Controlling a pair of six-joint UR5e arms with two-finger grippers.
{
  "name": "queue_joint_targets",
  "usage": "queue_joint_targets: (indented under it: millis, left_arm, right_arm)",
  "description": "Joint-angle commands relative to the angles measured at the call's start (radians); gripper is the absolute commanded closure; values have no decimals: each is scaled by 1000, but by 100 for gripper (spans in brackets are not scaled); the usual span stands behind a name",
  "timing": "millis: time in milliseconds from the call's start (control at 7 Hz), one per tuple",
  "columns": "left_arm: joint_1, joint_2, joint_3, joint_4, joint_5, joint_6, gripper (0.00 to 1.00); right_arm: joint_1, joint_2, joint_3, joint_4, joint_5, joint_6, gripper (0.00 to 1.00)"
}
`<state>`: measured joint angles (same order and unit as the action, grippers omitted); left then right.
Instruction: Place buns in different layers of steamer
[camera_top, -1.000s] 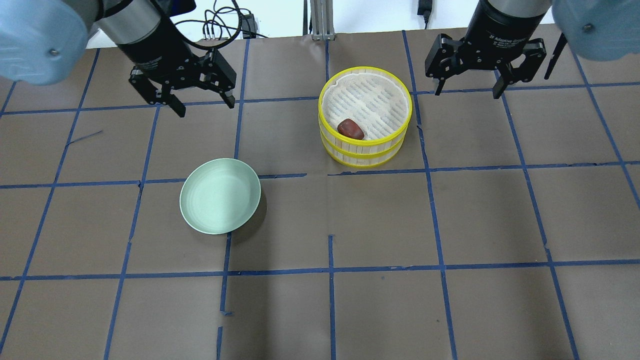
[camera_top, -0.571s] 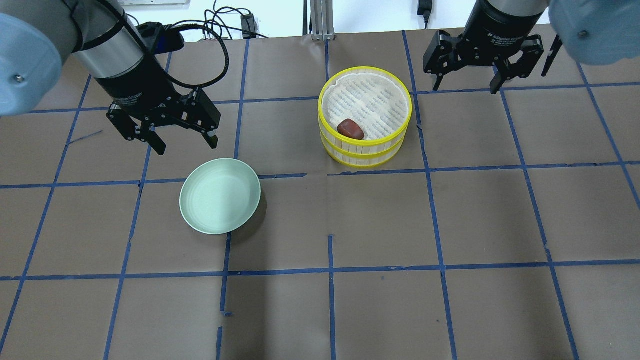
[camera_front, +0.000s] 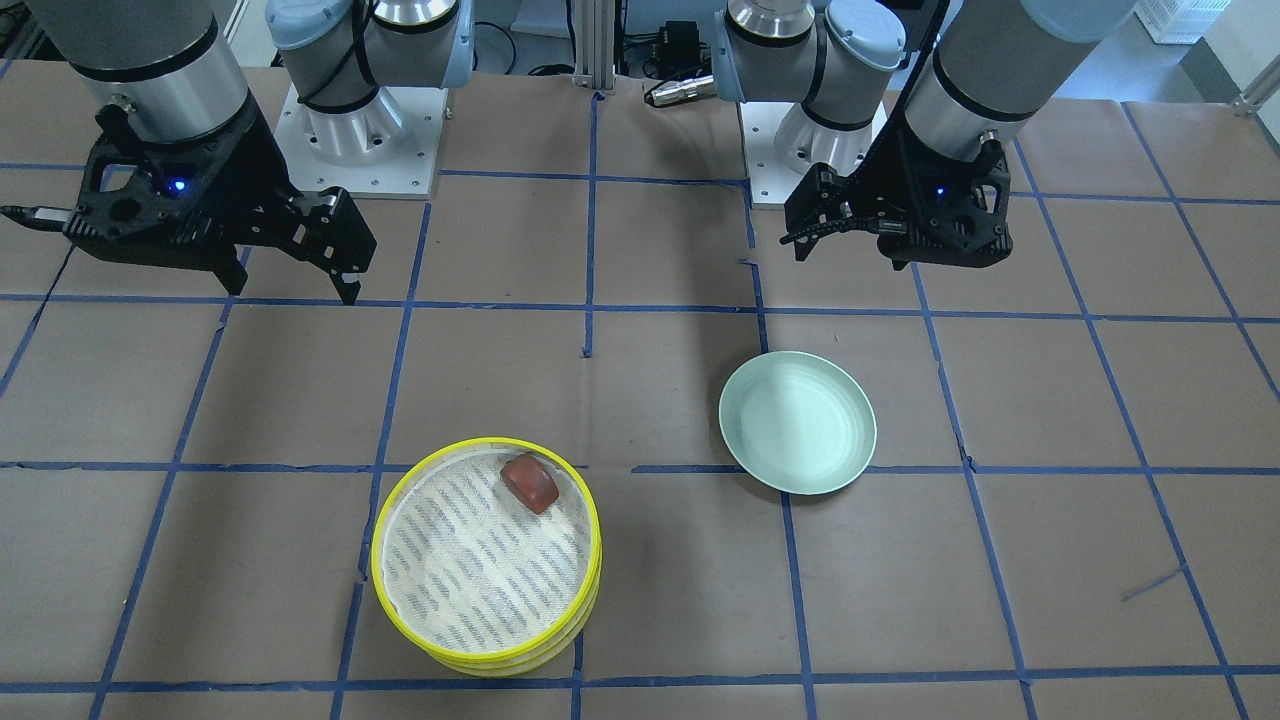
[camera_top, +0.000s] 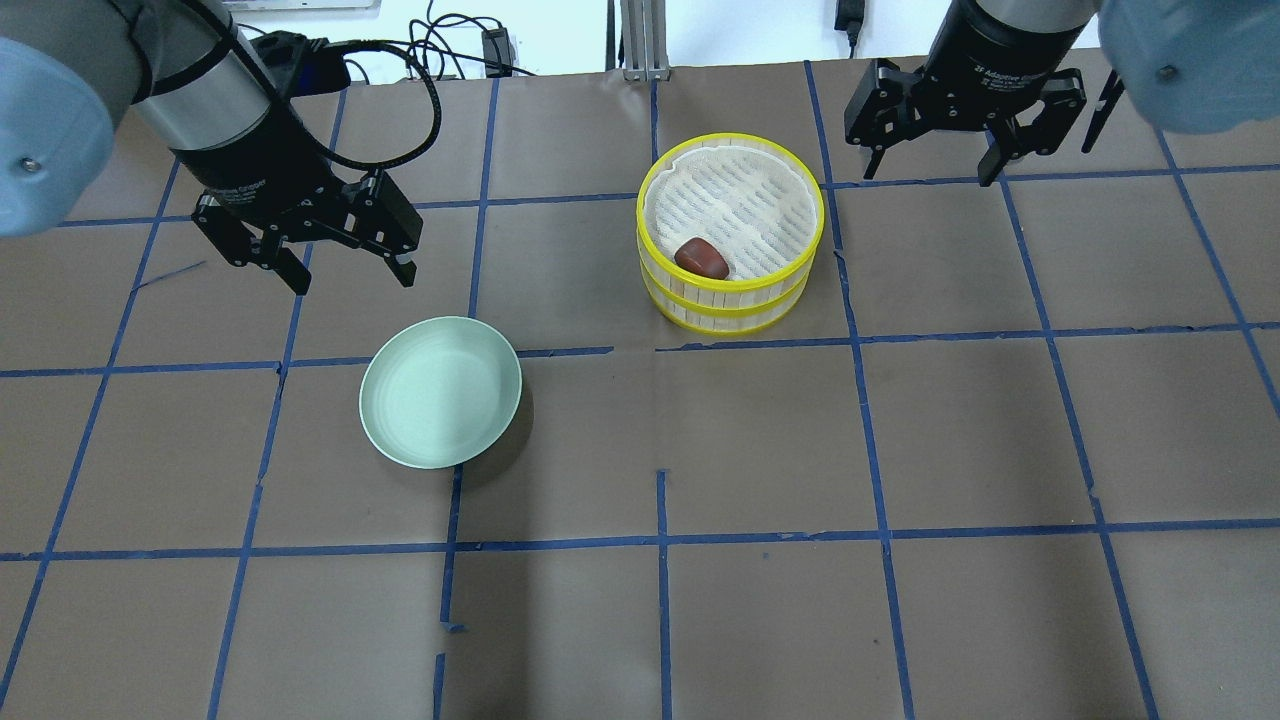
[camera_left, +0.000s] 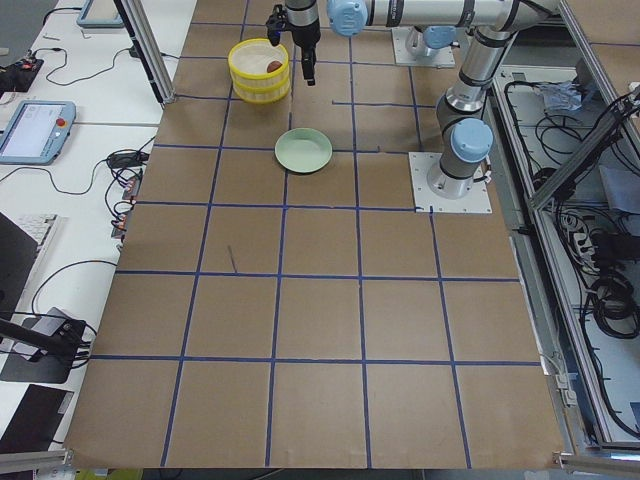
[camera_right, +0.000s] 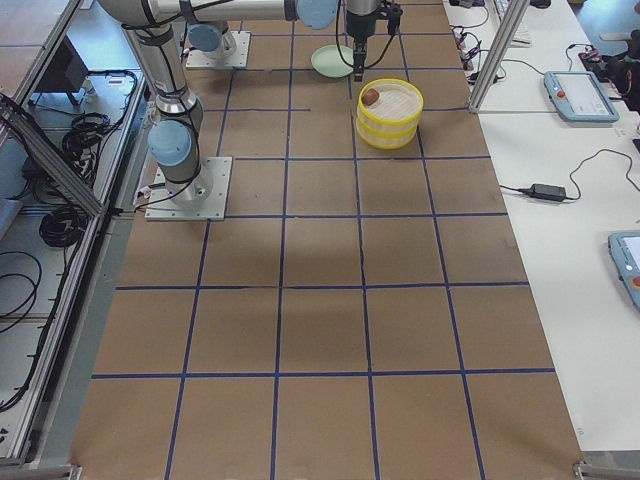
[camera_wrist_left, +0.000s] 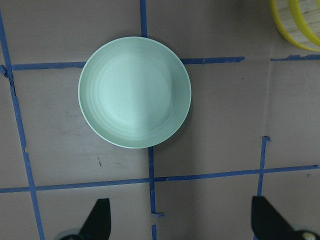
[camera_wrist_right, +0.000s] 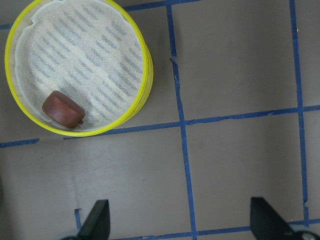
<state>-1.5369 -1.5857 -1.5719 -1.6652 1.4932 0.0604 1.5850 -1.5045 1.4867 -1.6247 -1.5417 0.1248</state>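
The dark reddish-brown bun (camera_top: 701, 258) lies in the top tray of the steamer (camera_top: 725, 300) on the counter (camera_top: 760, 450), while the left gripper (camera_top: 352, 280) near the green plate (camera_top: 440, 392) and the right gripper (camera_top: 930, 175), right of the steamer, hang with jaws apart.

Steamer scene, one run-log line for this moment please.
steamer: two trays stacked; reddish-brown bun: in top tray; off-white bun: not visible; left gripper: open, near plate; right gripper: open
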Motion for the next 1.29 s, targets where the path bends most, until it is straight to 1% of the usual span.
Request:
queue_joint_targets:
  millis: [0,143,286,429,1143]
  left_arm:
    - [4,-3,-13,30,9,1,0]
    - [0,-2,-19,35,10,-7,0]
    - [-2,12,-19,35,47,-8,0]
    - [3,18,-19,50,141,-2,0]
    - [6,21,-19,50,142,-16,0]
  right_arm:
    - [3,-5,-2,-7,0,-1,0]
    - [3,3,-2,-9,-2,-4,0]
    - [4,4,0,-29,-2,-4,0]
    - [7,3,1,-37,-2,-2,0]
    - [10,6,3,-40,-3,-5,0]
